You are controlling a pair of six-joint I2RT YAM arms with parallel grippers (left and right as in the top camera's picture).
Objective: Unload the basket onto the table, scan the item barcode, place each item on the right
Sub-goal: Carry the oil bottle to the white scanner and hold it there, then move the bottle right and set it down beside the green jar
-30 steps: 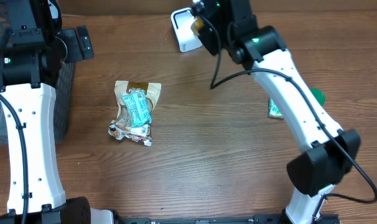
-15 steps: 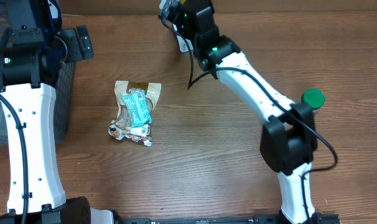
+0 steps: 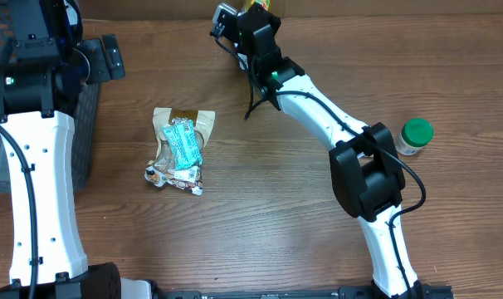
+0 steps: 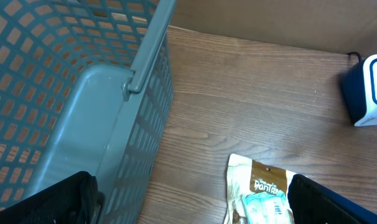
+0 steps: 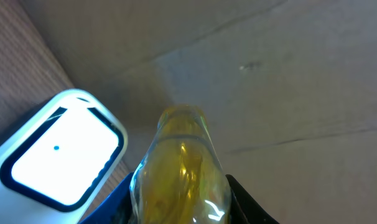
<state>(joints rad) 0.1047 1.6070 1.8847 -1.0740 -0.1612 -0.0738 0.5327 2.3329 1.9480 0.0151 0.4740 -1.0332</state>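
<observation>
Wooden table (image 3: 276, 208), scanner (image 5: 58, 155) half hidden overhead behind right gripper (image 5: 179, 202) tight around yellow bottle (image 5: 179, 155); left gripper (image 4: 195, 199) agape.

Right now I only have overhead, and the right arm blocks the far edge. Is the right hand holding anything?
Observer: Yes. Right wrist view shows the right hand closed on a glossy yellow item.
Operator: Where's the scanner?
Observer: The white scanner sits just lower-left of it there, window in view.
Operator: Left hand?
Observer: Left wrist view: the left hand is open and empty, with the basket and the snack pouch below it.
</observation>
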